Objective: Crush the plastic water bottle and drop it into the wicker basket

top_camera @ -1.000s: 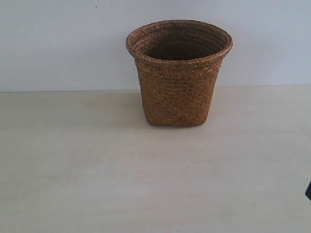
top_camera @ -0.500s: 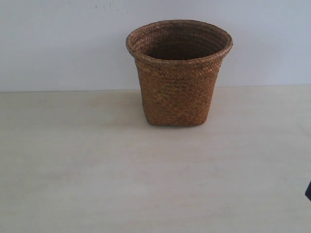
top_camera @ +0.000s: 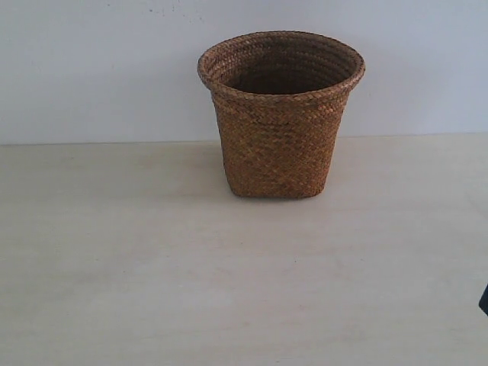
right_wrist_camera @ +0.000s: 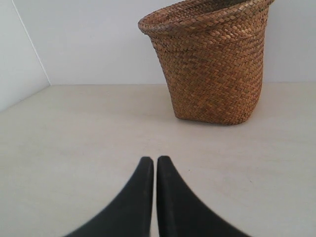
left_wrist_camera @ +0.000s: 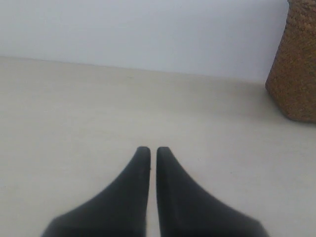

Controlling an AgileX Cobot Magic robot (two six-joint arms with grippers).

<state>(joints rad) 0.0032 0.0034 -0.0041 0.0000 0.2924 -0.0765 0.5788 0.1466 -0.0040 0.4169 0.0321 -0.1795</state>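
Note:
The brown wicker basket (top_camera: pixel 280 114) stands upright at the back of the pale table, near the white wall. It shows with its top cut off in the right wrist view (right_wrist_camera: pixel 212 61) and as a sliver at the edge of the left wrist view (left_wrist_camera: pixel 295 69). The plastic water bottle is out of view in every frame. My left gripper (left_wrist_camera: pixel 153 149) is shut with nothing between its black fingers, high over bare table well short of the basket. My right gripper (right_wrist_camera: pixel 154 159) is shut too, empty, pointing towards the basket from a distance. A dark bit of the right arm (top_camera: pixel 484 300) pokes in at the exterior view's right edge.
The light wooden table (top_camera: pixel 152 267) stretches wide in front of the basket. A white wall (top_camera: pixel 99 69) closes off the back, and a side wall (right_wrist_camera: pixel 19 54) meets it in a corner seen in the right wrist view.

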